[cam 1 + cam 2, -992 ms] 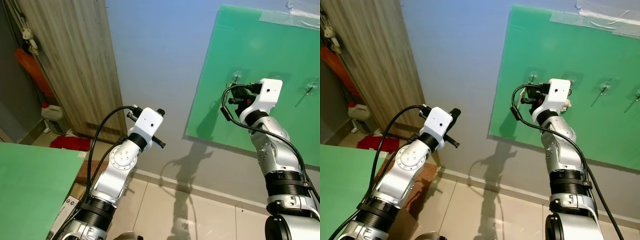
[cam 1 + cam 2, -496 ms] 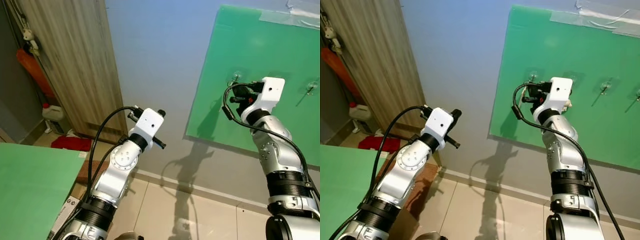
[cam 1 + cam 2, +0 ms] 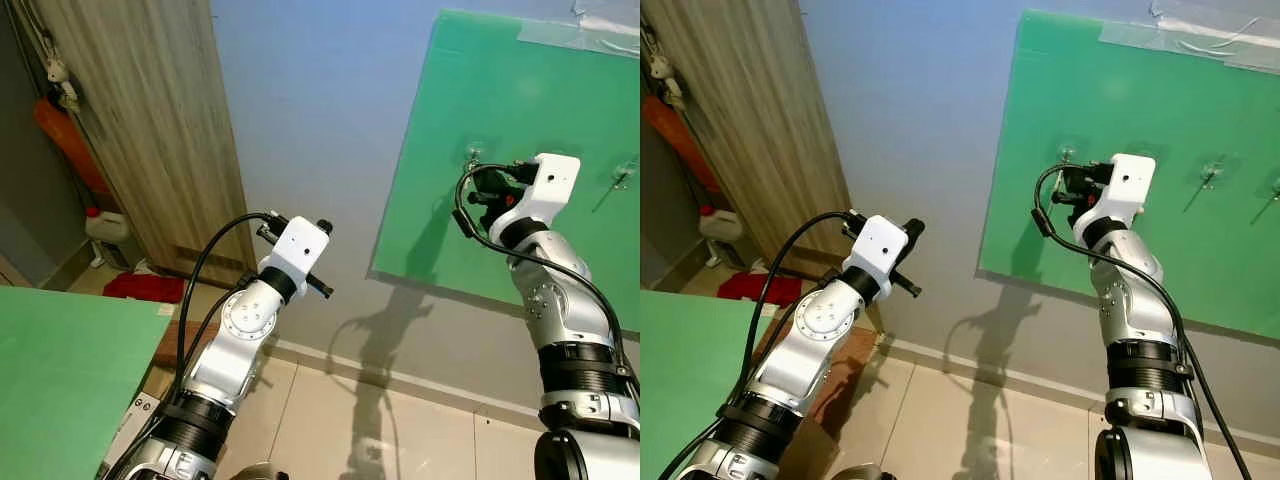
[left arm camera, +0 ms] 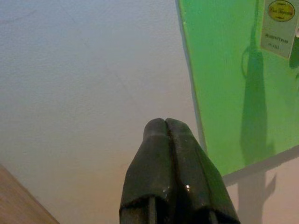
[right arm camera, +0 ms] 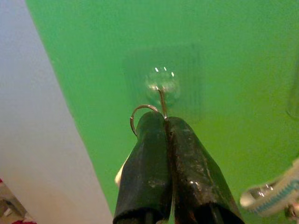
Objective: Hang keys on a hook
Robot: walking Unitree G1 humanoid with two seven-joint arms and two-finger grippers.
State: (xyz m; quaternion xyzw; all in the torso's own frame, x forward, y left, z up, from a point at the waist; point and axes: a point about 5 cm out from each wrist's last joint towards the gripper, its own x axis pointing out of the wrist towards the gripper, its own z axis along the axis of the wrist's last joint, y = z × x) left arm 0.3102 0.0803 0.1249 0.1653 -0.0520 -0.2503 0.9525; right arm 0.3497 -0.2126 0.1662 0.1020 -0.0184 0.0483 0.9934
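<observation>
1. Both sets of jaws are pressed together. The right gripper [image 5: 164, 122] is pinching a thin metal key ring [image 5: 138, 114] that loops out beside its fingertips, while the left gripper [image 4: 166, 125] has nothing in it and just points at the bare wall [image 3: 320, 110].

2. The keys themselves are mostly hidden behind the black fingers. A pale bit pokes out underneath, probably a tag, but it's too blurry to say for sure.

3. Progress looks like the final approach. In the right wrist view, the ring sits just below the clear stick-on hook [image 5: 160, 84] on the green board [image 3: 500, 110], with the hook's wire coming down to the fingertips. Whether the ring has caught on it can't be told. By the look of it, what's left is slipping the ring over the wire, letting go and backing away.

4. Compared with a second ago, the right arm has moved only slightly. The left arm has barely shifted.
</observation>
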